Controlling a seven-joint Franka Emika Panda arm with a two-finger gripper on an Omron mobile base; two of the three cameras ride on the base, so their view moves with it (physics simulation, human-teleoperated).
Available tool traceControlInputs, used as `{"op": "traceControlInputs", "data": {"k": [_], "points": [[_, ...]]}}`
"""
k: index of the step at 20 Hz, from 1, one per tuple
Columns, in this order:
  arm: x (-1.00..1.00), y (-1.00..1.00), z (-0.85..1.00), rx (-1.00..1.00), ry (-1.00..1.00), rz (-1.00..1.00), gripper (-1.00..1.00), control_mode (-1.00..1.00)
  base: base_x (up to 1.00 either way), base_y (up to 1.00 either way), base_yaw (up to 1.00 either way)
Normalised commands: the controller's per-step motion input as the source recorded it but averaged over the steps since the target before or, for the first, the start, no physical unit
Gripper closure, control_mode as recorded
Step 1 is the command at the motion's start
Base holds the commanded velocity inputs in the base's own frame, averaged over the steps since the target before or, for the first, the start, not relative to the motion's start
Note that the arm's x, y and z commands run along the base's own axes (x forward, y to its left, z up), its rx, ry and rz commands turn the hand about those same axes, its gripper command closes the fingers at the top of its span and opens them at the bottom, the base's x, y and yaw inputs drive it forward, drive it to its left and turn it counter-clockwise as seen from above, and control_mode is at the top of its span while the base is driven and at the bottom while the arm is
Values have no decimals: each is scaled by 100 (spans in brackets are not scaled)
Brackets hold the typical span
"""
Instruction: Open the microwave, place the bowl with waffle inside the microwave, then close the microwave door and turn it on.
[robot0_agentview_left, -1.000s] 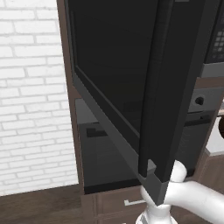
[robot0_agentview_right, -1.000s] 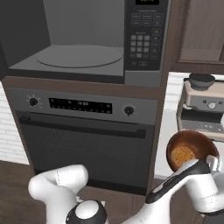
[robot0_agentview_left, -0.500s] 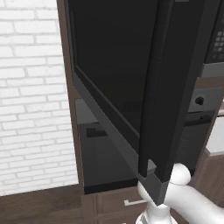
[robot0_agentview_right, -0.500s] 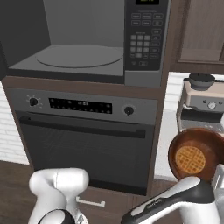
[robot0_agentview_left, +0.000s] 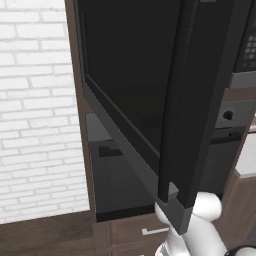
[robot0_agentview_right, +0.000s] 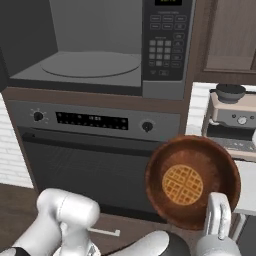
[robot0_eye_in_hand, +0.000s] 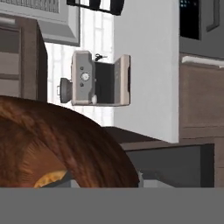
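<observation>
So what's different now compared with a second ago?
The bowl with waffle has moved left in the right base view, closer to the camera, towards the open microwave. The microwave door stayed swung open; the oven and coffee machine did not move.

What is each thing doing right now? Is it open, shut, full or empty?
microwave door: swung wide open.
microwave: open, turntable bare, nothing inside.
bowl with waffle: held up in front of the oven, below the microwave, one waffle in it.
oven: door shut.
gripper: at the bowl's lower rim; closed on it.
coffee machine: upright on the counter.
</observation>
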Motion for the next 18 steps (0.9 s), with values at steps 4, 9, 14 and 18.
{"op": "traceControlInputs", "data": {"k": [4,9,14,18], "points": [[-49,100,87,-13,0,11,100,-100,0,0,0],[-28,100,99,-16,11,15,100,-100,0,0,0],[-26,100,100,-21,24,17,100,-100,0,0,0],[-18,100,100,-14,19,9,100,-100,0,0,0]]}}
